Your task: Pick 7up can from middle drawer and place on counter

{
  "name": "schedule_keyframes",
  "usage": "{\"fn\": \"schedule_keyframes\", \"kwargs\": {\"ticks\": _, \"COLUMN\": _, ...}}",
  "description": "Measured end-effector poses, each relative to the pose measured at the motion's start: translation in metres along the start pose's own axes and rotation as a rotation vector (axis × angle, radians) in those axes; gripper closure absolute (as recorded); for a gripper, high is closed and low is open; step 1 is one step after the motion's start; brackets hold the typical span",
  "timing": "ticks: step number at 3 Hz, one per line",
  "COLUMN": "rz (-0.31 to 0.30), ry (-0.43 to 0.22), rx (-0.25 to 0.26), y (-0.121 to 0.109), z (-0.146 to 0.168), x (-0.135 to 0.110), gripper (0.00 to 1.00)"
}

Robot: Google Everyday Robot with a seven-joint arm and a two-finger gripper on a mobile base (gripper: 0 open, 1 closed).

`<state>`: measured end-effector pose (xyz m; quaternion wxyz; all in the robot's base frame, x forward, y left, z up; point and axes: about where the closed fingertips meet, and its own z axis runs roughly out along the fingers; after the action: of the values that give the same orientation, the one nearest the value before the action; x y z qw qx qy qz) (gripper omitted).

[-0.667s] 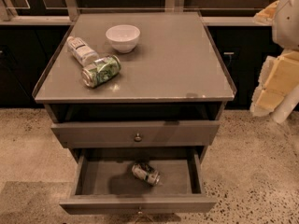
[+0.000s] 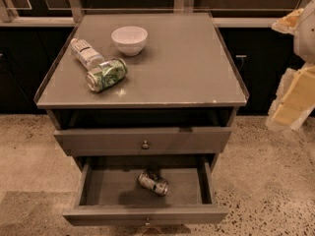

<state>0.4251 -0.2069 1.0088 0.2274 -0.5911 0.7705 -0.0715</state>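
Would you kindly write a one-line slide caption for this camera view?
7up can lying on its side in the open middle drawer, counter above, claw at the right edge.

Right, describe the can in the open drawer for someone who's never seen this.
Start at the glossy grey square cabinet top, then drop to the pulled-out grey drawer. On its floor lies the small silver can with a dark green and white label, alone, darker than the bright green can up top; the pincer sits far right.
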Motion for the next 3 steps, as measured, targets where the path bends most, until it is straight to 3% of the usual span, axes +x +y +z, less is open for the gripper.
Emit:
{"fn": "schedule_keyframes", "kwargs": {"ticks": 1, "rz": 0.085, "ry": -0.127, "rx": -0.012, "y": 0.044, "z": 0.035, "x": 0.006, "gripper": 0.0}}
{"fn": "schedule_keyframes", "kwargs": {"ticks": 2, "rz": 0.179, "ry": -0.265, "rx": -0.092, "y": 0.086, "z": 0.104, "x": -0.006, "gripper": 0.0}}
{"fn": "schedule_keyframes", "kwargs": {"ticks": 3, "rz": 0.249, "ry": -0.32, "rx": -0.114, "y": 0.101, "z": 0.128, "x": -0.015, "gripper": 0.0}}
